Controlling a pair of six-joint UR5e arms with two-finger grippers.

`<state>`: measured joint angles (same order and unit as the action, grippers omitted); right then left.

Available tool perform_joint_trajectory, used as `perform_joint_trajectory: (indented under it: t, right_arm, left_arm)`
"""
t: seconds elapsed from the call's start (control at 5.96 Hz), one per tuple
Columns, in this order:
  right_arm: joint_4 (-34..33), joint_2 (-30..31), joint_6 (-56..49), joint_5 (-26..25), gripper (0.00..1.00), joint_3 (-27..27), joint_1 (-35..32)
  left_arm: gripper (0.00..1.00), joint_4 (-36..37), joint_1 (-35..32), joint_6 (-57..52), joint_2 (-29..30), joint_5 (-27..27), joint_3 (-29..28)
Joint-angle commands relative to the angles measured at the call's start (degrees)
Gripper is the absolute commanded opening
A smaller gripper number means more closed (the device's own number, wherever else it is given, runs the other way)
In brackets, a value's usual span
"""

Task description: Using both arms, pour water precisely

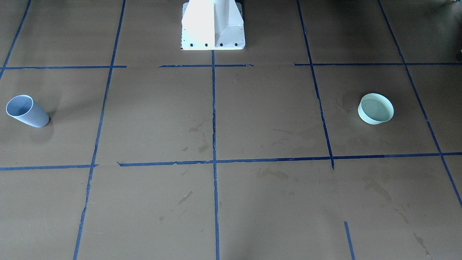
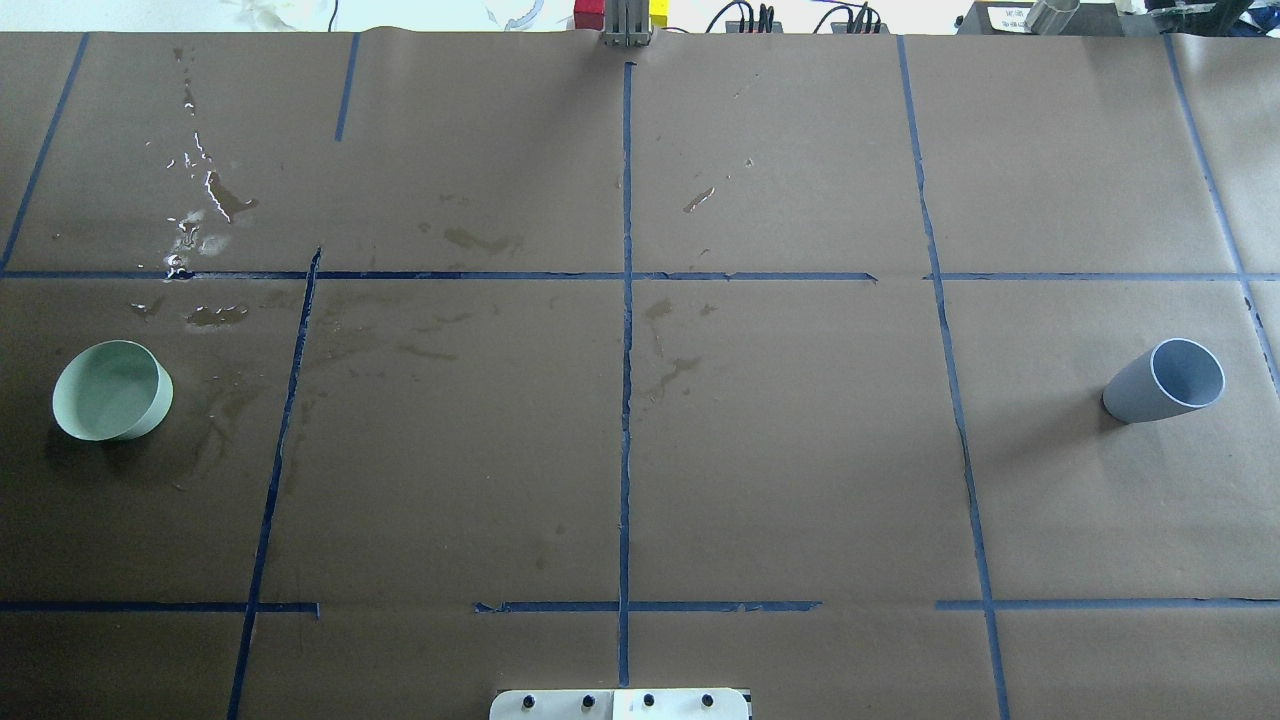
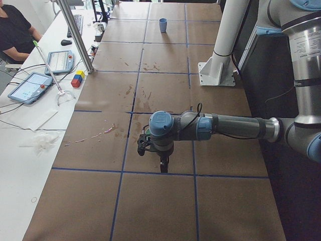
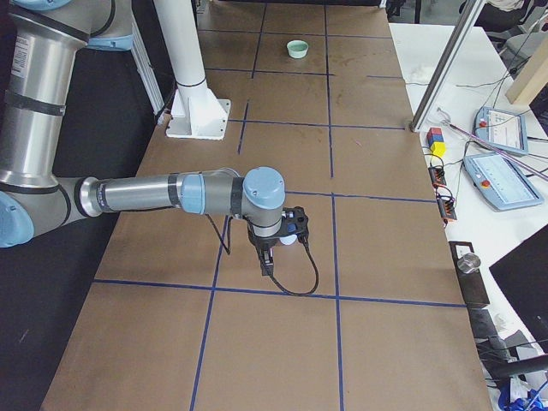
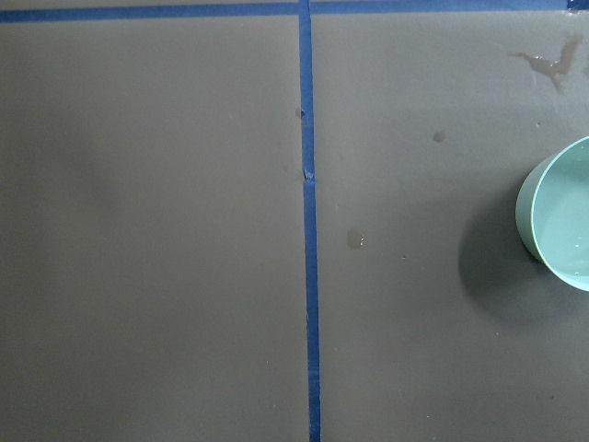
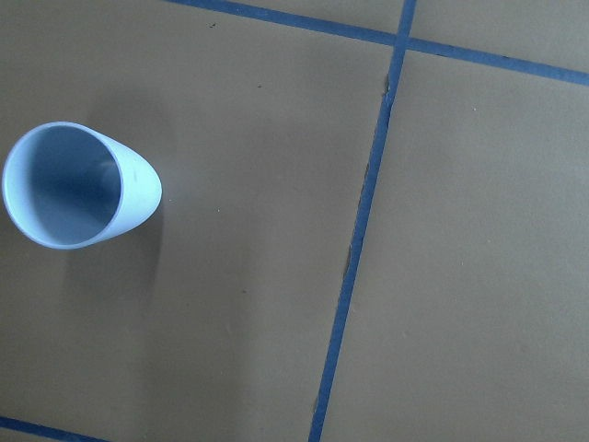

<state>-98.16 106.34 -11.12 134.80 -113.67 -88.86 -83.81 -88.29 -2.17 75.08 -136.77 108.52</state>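
A blue-grey cup stands upright on the brown paper on the robot's right side; it also shows in the overhead view and the right wrist view. A mint bowl stands on the robot's left side, also in the overhead view and at the left wrist view's right edge. The left gripper hangs over the table near the bowl. The right gripper hangs near the cup. Both show only in the side views, so I cannot tell if they are open or shut. Water glistens as spilled drops on the paper.
The white pedestal base stands at the table's middle near edge. Blue tape lines divide the paper into squares. Tablets, coloured blocks and a metal post are on the operators' side, where a person sits.
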Motion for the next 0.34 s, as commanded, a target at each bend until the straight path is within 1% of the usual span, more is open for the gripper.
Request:
perform_joint_trajectory:
  t: [0.0, 0.17]
  right_arm:
    - [0.1, 0.0, 0.1, 0.0, 1.00, 0.2, 0.0]
    - [0.0, -0.2, 0.2, -0.1, 1.00, 0.2, 0.0]
  left_arm:
    - [1.00, -0.2, 0.1, -0.1, 0.6, -0.1, 0.3]
    - [1.00, -0.2, 0.0, -0.3, 0.7, 0.3, 0.4]
